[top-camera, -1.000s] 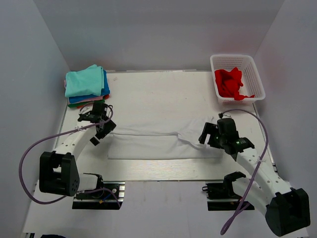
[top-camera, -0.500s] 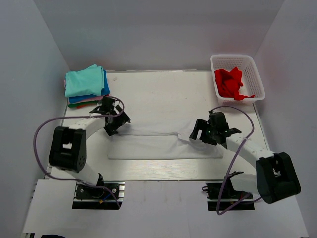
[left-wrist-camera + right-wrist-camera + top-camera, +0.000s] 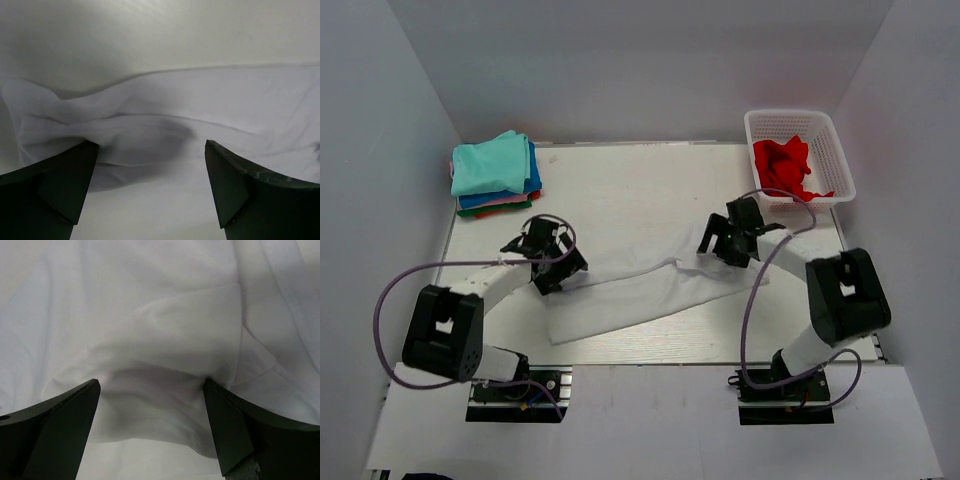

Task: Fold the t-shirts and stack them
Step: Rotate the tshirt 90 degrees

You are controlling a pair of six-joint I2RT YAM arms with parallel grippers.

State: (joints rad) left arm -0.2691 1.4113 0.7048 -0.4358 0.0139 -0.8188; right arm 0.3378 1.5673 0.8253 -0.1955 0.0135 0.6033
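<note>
The large white t-shirt (image 3: 640, 290) lies as a long folded strip, slanting from near left to far right on the table. My left gripper (image 3: 552, 268) is at its left end, and in the left wrist view it (image 3: 150, 145) is open with a rumpled cloth fold (image 3: 145, 127) just ahead of the tips. My right gripper (image 3: 713, 246) is at the right end, and in the right wrist view it (image 3: 151, 382) is open around a bulging fold (image 3: 160, 355). A red t-shirt (image 3: 782, 165) lies in the basket. Folded teal, blue, pink and green shirts (image 3: 492, 168) are stacked at the far left.
The white lattice basket (image 3: 790, 116) stands at the far right corner. The stack of folded shirts sits at the far left corner. White walls close in the table on three sides.
Both grippers have moved inward, the right one also toward the back. The right end of the white shirt has shifted toward the back, so the strip now lies slanted instead of level.
</note>
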